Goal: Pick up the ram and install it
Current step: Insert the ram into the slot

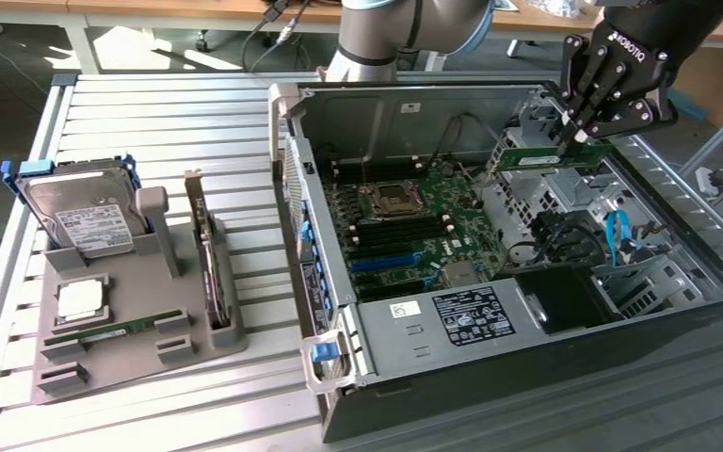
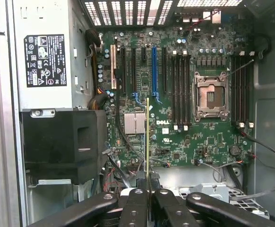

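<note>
Above the case (image 1: 488, 400): ram (image 1: 550, 156) held edge-down over the case's drive-bay end, clear of the motherboard (image 2: 175, 142).
Jaws: pinching the ram's top edge.
Doing it well: hold stick square to the black slots (image 2: 180, 90), notch matched, press both ends evenly.
Writing: ROBOTIQ on the jaws' housing; DELL on the motherboard.

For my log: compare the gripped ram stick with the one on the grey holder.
The held ram stick is clamped in the end effector; the spare ram stick rests free in the grey holder. The held one hangs over the open case; the spare lies outside it. Both are green.
</note>
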### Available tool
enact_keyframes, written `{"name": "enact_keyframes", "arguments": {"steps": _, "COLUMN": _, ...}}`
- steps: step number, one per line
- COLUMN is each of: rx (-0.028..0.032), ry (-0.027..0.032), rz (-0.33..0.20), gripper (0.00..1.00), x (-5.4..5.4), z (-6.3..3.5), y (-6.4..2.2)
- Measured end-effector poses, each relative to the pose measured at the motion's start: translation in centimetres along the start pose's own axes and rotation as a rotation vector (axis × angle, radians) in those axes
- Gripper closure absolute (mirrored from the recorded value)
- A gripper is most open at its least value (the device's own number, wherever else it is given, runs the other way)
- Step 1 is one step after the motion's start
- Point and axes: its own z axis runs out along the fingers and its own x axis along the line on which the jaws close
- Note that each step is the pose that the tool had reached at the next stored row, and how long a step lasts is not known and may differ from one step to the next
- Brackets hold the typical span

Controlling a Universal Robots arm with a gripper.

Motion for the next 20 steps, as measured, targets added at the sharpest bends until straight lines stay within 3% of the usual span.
{"name": "enact_keyframes", "arguments": {"steps": 4, "rx": -0.0001, "ry": 0.0001, "rz": 0.000, "gripper": 0.88, "x": -0.1, "z": 0.05, "y": -0.01}}
{"name": "enact_keyframes", "arguments": {"steps": 8, "rx": -0.0008, "ry": -0.0021, "rz": 0.000, "gripper": 0.88, "x": -1.4, "z": 1.35, "y": 0.39}}
{"name": "enact_keyframes", "arguments": {"steps": 12, "rx": -0.0008, "ry": -0.0056, "rz": 0.000, "gripper": 0.88, "x": -2.4, "z": 1.94, "y": 1.70}}
{"name": "enact_keyframes", "arguments": {"steps": 16, "rx": -0.0009, "ry": -0.0084, "rz": 0.000, "gripper": 0.88, "x": -3.5, "z": 2.75, "y": 3.77}}
{"name": "enact_keyframes", "arguments": {"steps": 20, "rx": -0.0009, "ry": -0.0093, "rz": 0.000, "gripper": 0.88, "x": -4.3, "z": 3.43, "y": 4.82}}
